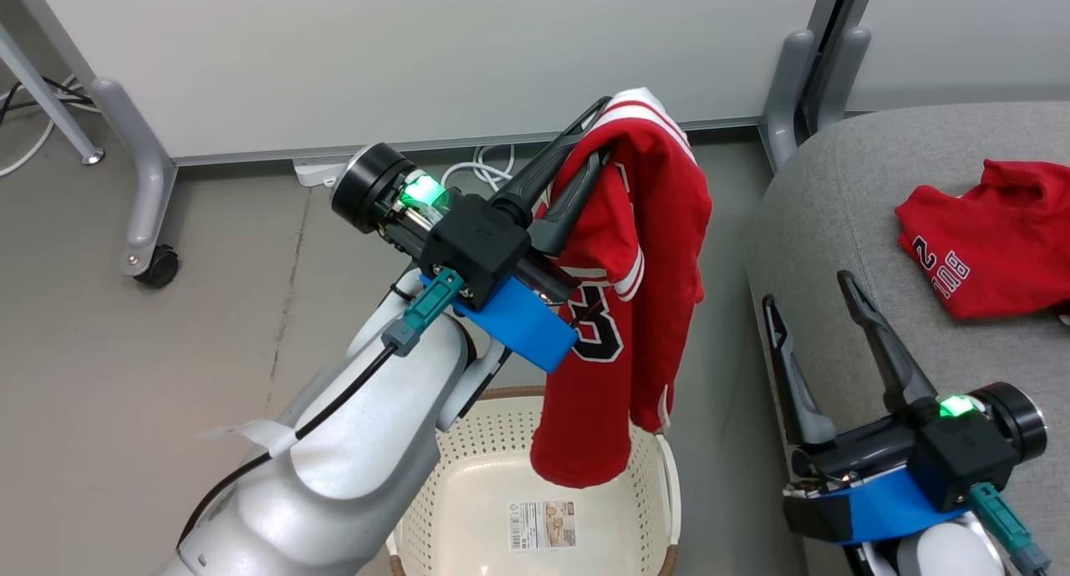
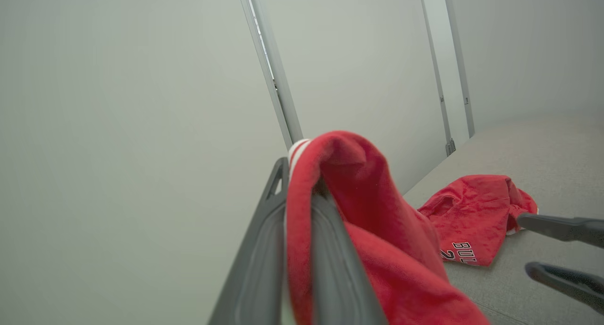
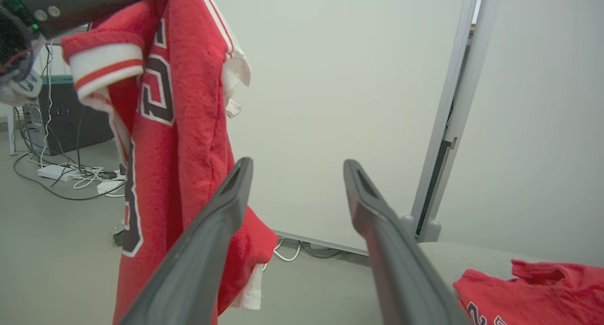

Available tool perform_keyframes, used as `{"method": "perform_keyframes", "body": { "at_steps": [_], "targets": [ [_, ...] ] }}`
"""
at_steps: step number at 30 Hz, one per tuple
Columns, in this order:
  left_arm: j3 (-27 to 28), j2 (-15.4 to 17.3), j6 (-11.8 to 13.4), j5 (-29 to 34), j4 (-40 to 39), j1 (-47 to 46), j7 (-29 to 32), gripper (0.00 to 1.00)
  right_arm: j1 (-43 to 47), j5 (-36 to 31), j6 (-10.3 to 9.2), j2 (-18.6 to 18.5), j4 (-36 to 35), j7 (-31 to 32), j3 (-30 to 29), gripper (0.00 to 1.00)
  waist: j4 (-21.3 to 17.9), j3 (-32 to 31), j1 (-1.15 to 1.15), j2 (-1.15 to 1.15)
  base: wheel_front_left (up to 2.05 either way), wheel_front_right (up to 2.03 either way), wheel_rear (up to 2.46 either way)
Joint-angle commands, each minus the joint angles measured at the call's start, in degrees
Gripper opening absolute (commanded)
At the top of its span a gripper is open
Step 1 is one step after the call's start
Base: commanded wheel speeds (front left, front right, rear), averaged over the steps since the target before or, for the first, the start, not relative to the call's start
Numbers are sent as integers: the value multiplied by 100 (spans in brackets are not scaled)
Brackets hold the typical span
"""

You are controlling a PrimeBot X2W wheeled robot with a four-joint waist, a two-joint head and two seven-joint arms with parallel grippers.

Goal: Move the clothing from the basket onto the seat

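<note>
Bright, even, diffuse indoor light in all views, source unseen. Shadows faint and soft-edged. In the head view the image is sharp and the green LED (image 1: 424, 191) is blown out. In the left wrist view, left gripper (image 2: 302, 179) and jersey (image 2: 377, 230) blur near the lens. In the right wrist view, right gripper (image 3: 298, 164) is soft up close and partition post (image 3: 448, 127) leans, a wide-angle look.

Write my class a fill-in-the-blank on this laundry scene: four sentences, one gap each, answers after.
1. The left gripper is ____ on the jersey.
2. The jersey's lower end hangs over the ____.
3. The jaws of the right gripper stand ____, holding nothing.
4. The other garment lies on the grey ____.
Missing words: shut; basket; open; seat.
</note>
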Motion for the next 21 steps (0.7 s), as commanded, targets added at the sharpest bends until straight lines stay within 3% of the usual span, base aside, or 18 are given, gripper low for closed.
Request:
{"method": "perform_keyframes", "body": {
  "at_steps": [1,12,21],
  "targets": [
    [17,19,1,26,-34,-82,-29,0,36,29,1,3,-24,-2,48,100,5,3,0,-1,0,0,0],
    [-136,-53,4,85,-228,-110,-29,0,-587,209,1,-499,327,-2,847,100,110,52,0,-1,0,0,0],
    [-392,-193,-41,153,-474,-80,-29,0,-1393,521,1,-994,1040,-1,1573,100,355,126,0,-1,0,0,0]
  ]
}}
